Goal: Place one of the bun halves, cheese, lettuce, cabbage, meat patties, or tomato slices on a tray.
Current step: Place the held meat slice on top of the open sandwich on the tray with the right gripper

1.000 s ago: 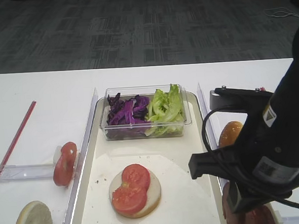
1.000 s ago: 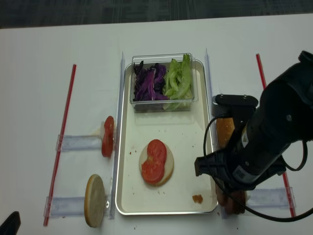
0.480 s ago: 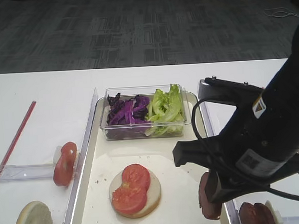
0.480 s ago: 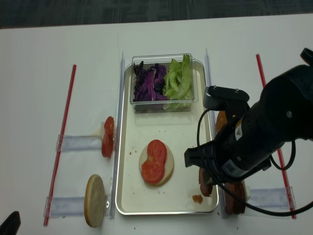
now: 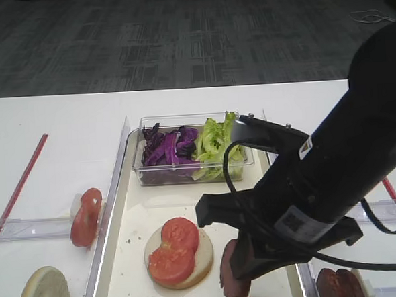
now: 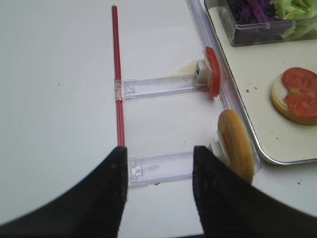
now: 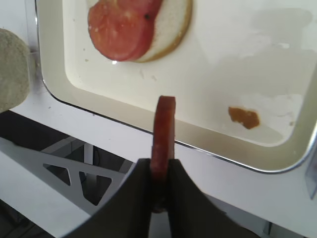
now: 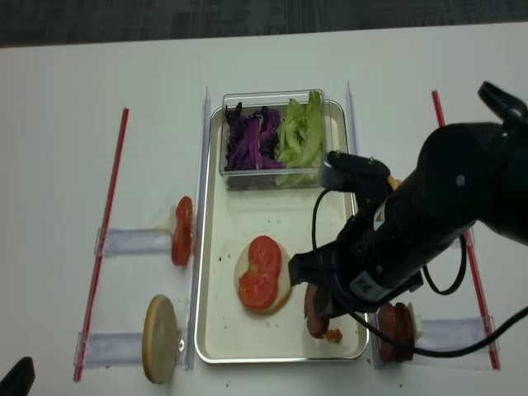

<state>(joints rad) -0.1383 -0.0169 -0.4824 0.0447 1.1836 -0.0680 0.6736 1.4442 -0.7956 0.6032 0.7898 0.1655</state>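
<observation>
Right wrist view shows the right gripper [image 7: 159, 173] pinching a patty [image 7: 163, 134] on edge over the tray [image 7: 277, 166] — just beside the tomato-topped bun [image 7: 171, 25], probably to lay it there.

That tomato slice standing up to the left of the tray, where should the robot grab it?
Best to pinch the tomato slice across its two flat faces near the top, coming down from above. It stands on edge at the end of the clear holder, thin rim up, so the upper faces look free.
</observation>
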